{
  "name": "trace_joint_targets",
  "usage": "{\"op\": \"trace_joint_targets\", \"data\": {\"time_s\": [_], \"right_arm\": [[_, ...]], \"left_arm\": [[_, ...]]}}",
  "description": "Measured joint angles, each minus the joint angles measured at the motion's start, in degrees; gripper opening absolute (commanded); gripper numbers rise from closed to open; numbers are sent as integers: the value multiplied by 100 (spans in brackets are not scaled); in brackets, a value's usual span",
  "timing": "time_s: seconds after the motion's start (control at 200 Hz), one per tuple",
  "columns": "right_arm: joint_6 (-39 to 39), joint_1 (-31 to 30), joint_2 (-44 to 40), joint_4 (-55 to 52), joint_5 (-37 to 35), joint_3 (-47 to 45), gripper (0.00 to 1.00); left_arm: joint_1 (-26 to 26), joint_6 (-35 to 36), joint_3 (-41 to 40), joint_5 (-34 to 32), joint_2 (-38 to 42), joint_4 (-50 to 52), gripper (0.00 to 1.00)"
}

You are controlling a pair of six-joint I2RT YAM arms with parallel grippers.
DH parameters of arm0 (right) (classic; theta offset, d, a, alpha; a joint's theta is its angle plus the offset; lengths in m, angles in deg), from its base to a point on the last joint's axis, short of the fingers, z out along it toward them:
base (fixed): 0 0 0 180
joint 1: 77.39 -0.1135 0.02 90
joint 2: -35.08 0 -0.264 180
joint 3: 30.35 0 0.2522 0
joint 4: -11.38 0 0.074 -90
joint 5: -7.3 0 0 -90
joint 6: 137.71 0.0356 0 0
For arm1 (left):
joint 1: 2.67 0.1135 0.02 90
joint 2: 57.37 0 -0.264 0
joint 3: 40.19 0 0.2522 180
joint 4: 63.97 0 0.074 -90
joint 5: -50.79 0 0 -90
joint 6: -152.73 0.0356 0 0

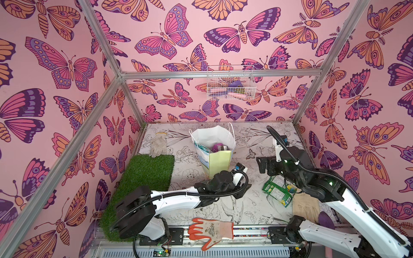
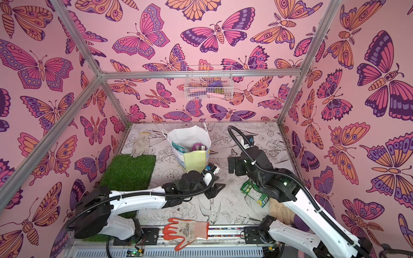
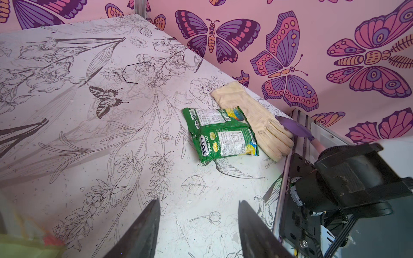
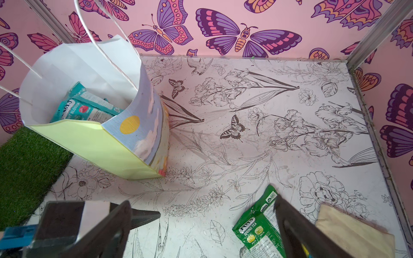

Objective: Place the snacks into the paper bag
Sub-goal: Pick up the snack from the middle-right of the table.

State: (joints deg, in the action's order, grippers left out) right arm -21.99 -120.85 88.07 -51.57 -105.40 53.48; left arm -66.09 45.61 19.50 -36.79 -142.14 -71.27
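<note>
Spread and empty, left gripper point(image 3: 199, 227) and right gripper point(image 4: 201, 234) hung well above the table. I feared the green-and-yellow bag point(image 3: 221, 136), lying flat against the pale glove point(image 3: 257, 116) and well apart from the paper bag point(image 4: 89, 143), would slip, or the glove get pinched too.

The paper bag point(image 4: 89, 143) is made of smooth, matt paper, lightly creased. The green packet point(image 3: 214, 129) is wrapped in glossy, crinkled plastic film. The pale glove point(image 3: 268, 129) is seen as soft woven cloth, the grass mat point(image 1: 147, 172) as rough synthetic pile.
</note>
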Motion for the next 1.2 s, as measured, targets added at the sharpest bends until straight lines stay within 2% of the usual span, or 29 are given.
{"op": "trace_joint_targets", "data": {"time_s": [0.566, 1.197], "right_arm": [[0, 50, -234, -166, -262, -59, 99], [-2, 129, -442, -168, -369, -190, 99]], "left_arm": [[0, -186, 254, 302, -638, -258, 58], [2, -511, 1023, 820, -1707, -509, 58]]}}
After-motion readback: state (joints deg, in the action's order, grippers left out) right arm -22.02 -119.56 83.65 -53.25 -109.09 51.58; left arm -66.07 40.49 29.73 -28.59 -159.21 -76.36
